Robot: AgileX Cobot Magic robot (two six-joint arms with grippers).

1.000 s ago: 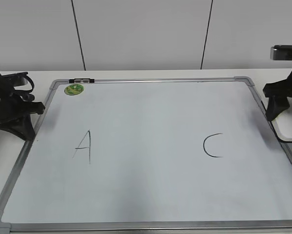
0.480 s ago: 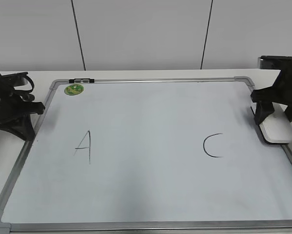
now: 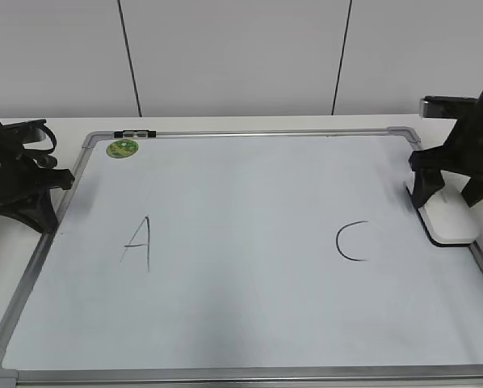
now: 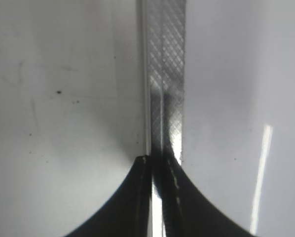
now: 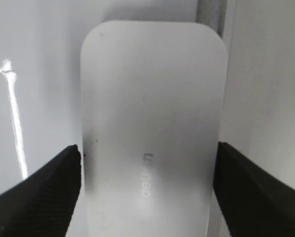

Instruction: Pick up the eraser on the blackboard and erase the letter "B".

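The blackboard (image 3: 249,174) is a white board in a grey frame, with a black "A" (image 3: 139,242) and a black "C" (image 3: 350,242). No letter "B" shows; the board between them is bare. The white eraser (image 3: 450,225) sits low at the board's right edge, over the frame. My right gripper (image 3: 443,194) stands over it. In the right wrist view its jaws (image 5: 147,155) stand open at both long sides of the eraser (image 5: 150,113). My left gripper (image 3: 38,212) is shut and empty at the board's left frame (image 4: 166,59), as its wrist view shows (image 4: 157,162).
A round green magnet (image 3: 122,148) sits at the board's top left corner. A small black and white clip (image 3: 135,132) lies on the top frame. A white wall stands behind the table.
My right gripper has moved left from beyond the board's right edge onto the frame, and the eraser has come with it. The left arm has not moved.
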